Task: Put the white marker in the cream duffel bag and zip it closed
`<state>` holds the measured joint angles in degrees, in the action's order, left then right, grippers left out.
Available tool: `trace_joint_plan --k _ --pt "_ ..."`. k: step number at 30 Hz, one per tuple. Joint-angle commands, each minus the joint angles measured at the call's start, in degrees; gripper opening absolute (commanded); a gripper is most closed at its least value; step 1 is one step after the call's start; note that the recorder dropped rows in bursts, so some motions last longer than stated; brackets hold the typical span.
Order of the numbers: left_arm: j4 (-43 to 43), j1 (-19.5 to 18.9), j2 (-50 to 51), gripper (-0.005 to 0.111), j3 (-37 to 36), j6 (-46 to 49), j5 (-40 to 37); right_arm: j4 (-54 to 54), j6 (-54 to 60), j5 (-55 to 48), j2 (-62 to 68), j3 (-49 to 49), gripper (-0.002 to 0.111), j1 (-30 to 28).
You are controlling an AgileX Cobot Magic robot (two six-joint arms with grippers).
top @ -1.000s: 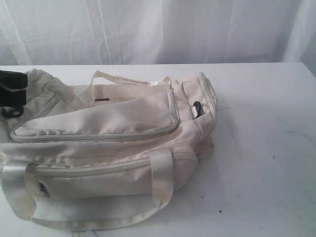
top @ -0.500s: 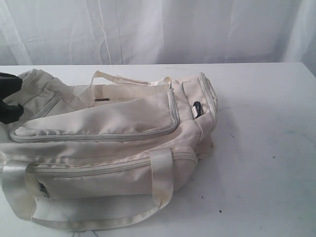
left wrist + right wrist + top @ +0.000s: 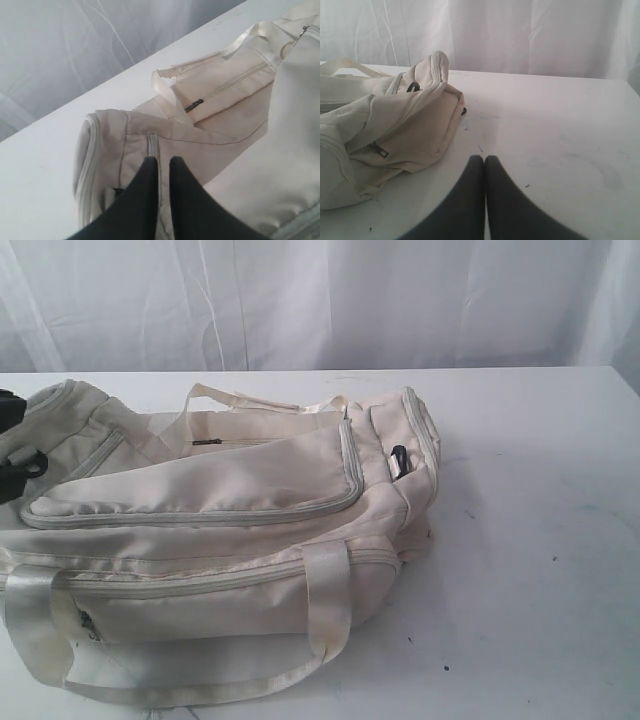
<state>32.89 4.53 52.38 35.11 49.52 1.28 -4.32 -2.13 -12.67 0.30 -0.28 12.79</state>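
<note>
The cream duffel bag [image 3: 210, 510] lies on the white table, taking up the left half of the exterior view. Its top flap [image 3: 200, 485] is loose along the far side, and an inner zip pocket [image 3: 220, 90] shows in the gap. The white marker is out of view. My left gripper [image 3: 164, 161] hovers over the bag's left end with its jaws a narrow gap apart and nothing between them. Only a dark sliver of the left gripper [image 3: 12, 468] shows at the exterior view's left edge. My right gripper [image 3: 484, 159] is shut and empty over bare table beside the bag's right end [image 3: 415, 125].
A black strap ring [image 3: 398, 460] sticks out at the bag's right end. The near handle [image 3: 200, 680] loops down to the table's front edge. Bare white table [image 3: 530, 540] stretches to the right. A white curtain [image 3: 320, 300] hangs behind.
My left gripper has drawn back to the left, from over the bag's left end almost out of the exterior view. The bag's left end has not moved and is now less hidden.
</note>
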Motion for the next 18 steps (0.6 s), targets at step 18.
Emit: trace_joint_plan --k 18 --pt "-6.6 0.1 -23.2 0.016 -25.2 -0.5 0.3 0.1 0.4 0.3 -0.3 0.3 0.0 -0.2"
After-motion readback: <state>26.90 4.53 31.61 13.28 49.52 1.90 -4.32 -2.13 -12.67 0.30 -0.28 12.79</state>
